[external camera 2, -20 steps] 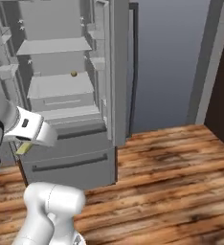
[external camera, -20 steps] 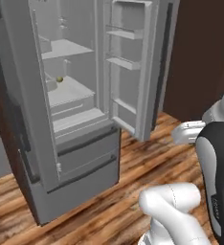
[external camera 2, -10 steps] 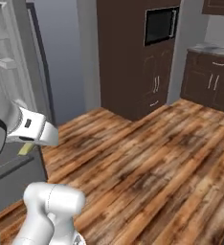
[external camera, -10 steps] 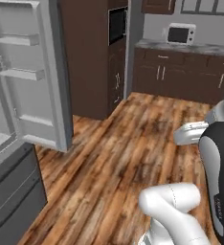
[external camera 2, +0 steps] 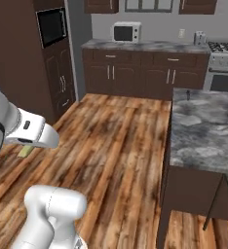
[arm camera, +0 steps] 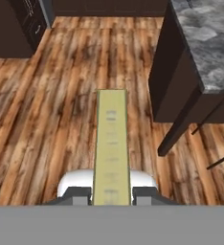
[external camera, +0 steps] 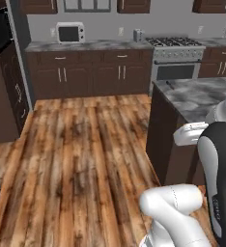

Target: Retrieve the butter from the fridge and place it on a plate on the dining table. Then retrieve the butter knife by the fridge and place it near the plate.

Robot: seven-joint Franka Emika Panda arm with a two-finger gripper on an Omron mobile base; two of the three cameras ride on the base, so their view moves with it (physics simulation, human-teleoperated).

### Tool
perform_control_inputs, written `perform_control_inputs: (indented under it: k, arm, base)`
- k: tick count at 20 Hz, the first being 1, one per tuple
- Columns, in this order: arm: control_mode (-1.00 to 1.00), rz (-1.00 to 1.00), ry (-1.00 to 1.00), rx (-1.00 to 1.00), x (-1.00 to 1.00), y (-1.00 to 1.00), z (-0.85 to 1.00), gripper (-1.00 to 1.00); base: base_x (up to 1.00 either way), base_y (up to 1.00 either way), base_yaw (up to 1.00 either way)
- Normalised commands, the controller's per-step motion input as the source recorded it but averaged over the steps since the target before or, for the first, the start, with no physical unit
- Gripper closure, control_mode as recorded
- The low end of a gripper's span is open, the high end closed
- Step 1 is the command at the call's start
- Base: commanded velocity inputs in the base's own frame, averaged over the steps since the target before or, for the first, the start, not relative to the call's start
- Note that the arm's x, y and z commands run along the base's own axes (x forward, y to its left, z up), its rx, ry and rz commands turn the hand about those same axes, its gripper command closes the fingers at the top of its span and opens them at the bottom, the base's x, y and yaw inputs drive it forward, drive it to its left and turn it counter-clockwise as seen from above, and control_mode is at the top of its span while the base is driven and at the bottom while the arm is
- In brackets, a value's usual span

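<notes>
Above the brown plank floor [arm camera: 61, 95], one long pale-yellow stick of butter [arm camera: 112, 143] juts forward from the robot's pincer [arm camera: 112, 197], its two dark fingertips [arm camera: 80, 197] clamped on the stick's near end. Just to the right stands one island surface with a grey marbled stone top [external camera: 202, 94] and dark brown wood base. Along the far wall sit one white microwave [external camera 2: 125, 32] and one steel range [external camera: 176, 58] among dark wood cabinets [external camera: 91, 72].
</notes>
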Motion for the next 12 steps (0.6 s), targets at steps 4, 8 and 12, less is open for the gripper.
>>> perform_control_inputs:
  k: [4,8,12]
  arm:
    - [1.00,0.00,0.00,0.00,0.00,0.00,0.00,1.00]
    - [1.00,0.00,0.00,0.00,0.00,0.00,0.00,1.00]
    - [1.00,0.00,0.00,0.00,0.00,0.00,0.00,1.00]
  base:
    - [-0.01,-0.80,-0.17]
    - [-0.01,-1.00,-0.06]
    - [-0.08,-1.00,-0.03]
